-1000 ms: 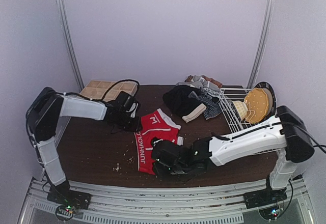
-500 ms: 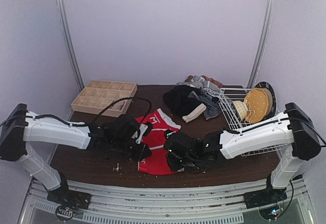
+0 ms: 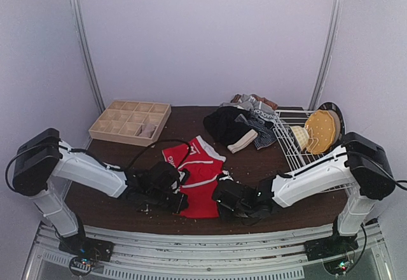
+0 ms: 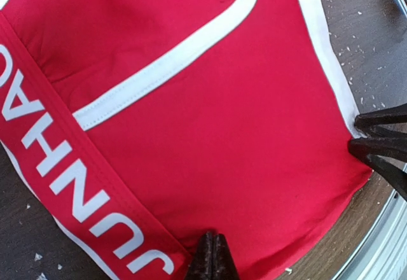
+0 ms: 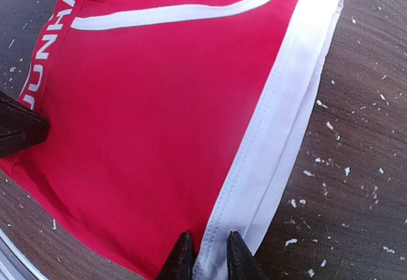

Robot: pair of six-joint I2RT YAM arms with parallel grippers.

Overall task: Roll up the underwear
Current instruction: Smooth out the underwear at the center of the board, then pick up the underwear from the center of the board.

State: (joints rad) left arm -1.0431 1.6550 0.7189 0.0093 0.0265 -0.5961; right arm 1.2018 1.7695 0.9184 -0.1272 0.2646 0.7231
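The red underwear (image 3: 198,177) lies flat on the dark table, its pale-lettered waistband (image 4: 63,165) on the left and a white leg band (image 5: 280,121) on the right. My left gripper (image 3: 179,200) (image 4: 213,248) is at the near left corner, tips pressed together with a pucker of red cloth pinched beside the waistband. My right gripper (image 3: 220,202) (image 5: 208,249) is at the near right corner, its narrow jaws open astride the white leg band. Each wrist view shows the other gripper's dark fingers at its edge.
A heap of black, striped and beige underwear (image 3: 245,126) sits at the back. A wooden grid tray (image 3: 130,121) is at the back left. A wire rack (image 3: 294,141) holding a round plate (image 3: 321,130) stands at the right. Pale crumbs dot the table near the front edge.
My left arm swung from the cloth's far left side to its near left corner. The right gripper slid right to the near right corner. Only the left jaws closed on the red cloth.
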